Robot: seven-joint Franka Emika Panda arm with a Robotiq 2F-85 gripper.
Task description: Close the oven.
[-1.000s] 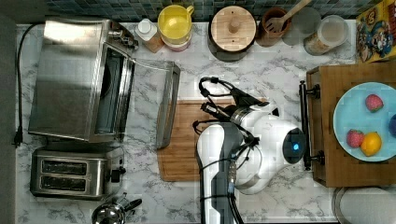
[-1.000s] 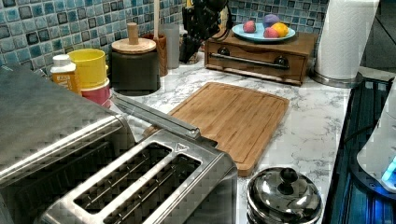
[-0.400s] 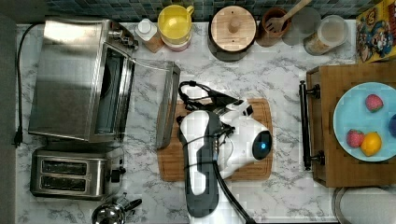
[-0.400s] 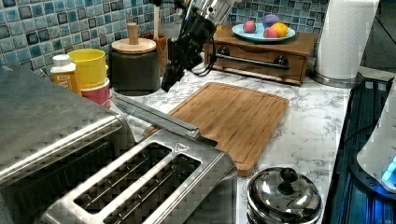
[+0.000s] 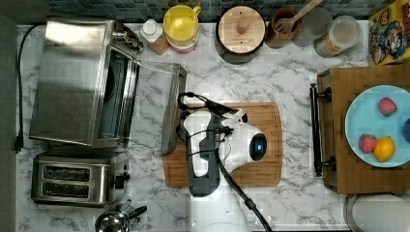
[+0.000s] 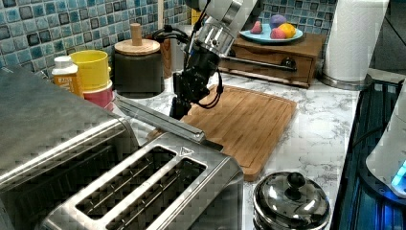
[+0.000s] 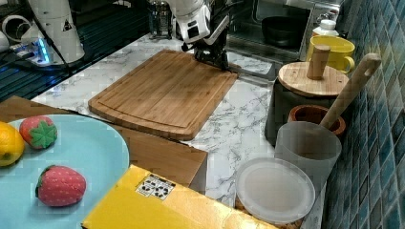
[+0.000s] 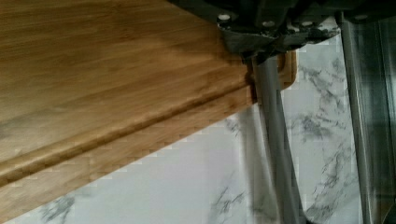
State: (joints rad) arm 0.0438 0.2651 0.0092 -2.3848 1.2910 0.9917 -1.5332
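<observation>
On the marbled bench [image 5: 295,72], the oven [image 5: 82,82] stands open at the top view's left, the gripper [image 6: 181,101] just beside its handle [image 8: 275,140], grip state unreadable.

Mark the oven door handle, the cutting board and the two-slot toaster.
oven door handle [image 5: 168,113], top view, middle of the metal bar.
cutting board [image 7: 162,90], right view, bare wood centre.
two-slot toaster [image 5: 67,178], top view, steel top between slots.

White arm [image 5: 208,145], black wrist section, looped black cables, blue light ring, bright screws near jaws
</observation>
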